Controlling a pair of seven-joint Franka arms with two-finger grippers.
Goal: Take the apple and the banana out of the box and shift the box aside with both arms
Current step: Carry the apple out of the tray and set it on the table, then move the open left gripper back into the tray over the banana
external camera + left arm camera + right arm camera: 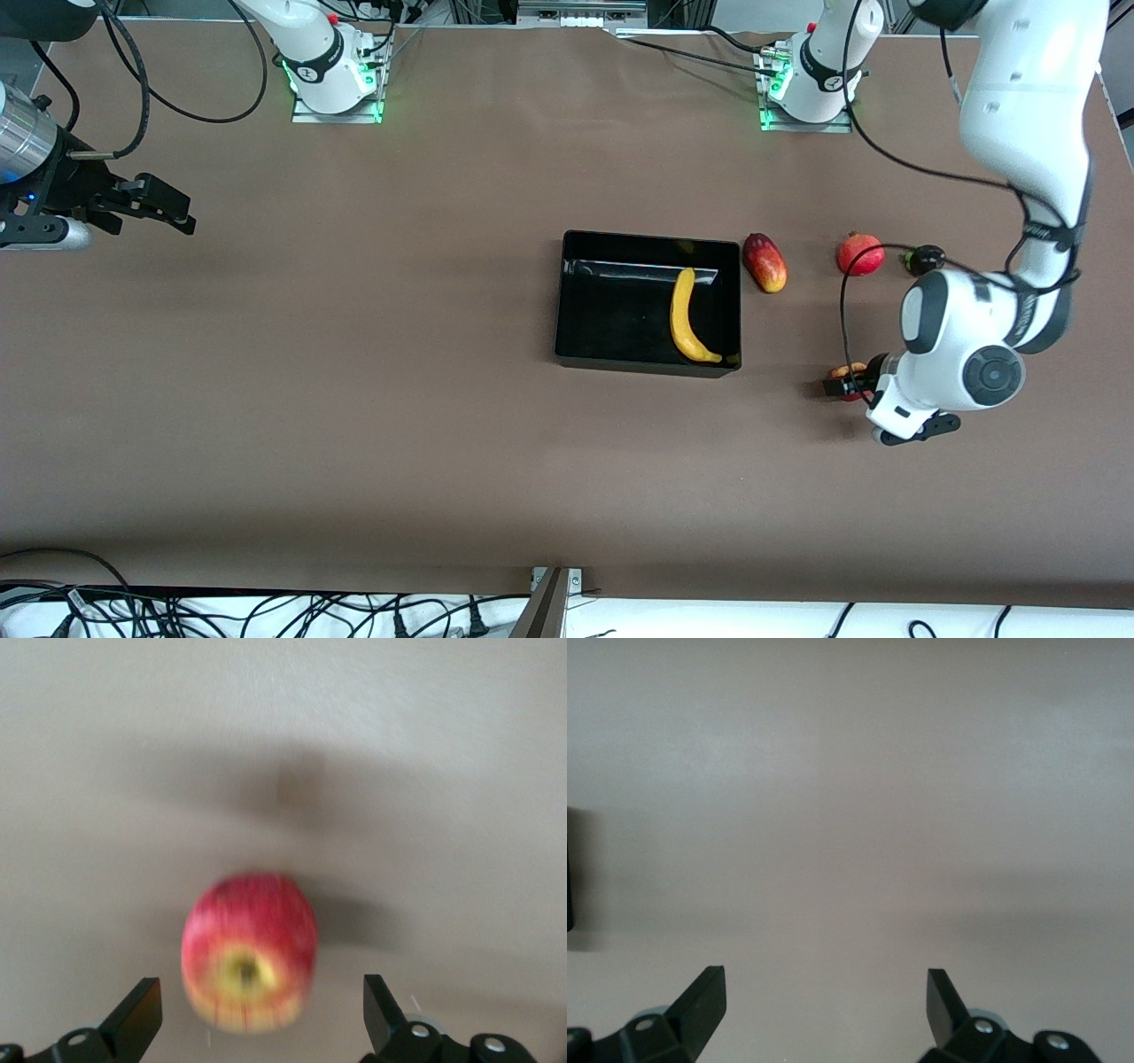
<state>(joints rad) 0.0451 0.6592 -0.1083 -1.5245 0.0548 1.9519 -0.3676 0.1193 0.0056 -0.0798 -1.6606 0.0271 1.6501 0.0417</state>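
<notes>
The small red apple with yellow streaks [250,961] lies on the table toward the left arm's end, partly hidden by the hand in the front view [852,370]. My left gripper [839,384] is just above it and open. In the left wrist view the gripper [260,994] has a finger on each side of the apple, neither touching it. The yellow banana [683,317] lies in the black box [611,319] at mid table. My right gripper [173,209] is open and empty over bare table at the right arm's end; it also shows in the right wrist view [825,985].
An oblong red-yellow fruit [765,262] lies beside the box toward the left arm's end. A round red fruit with a crown tip [860,253] and a small dark object [924,259] lie farther along that way. Cables hang at the table's near edge.
</notes>
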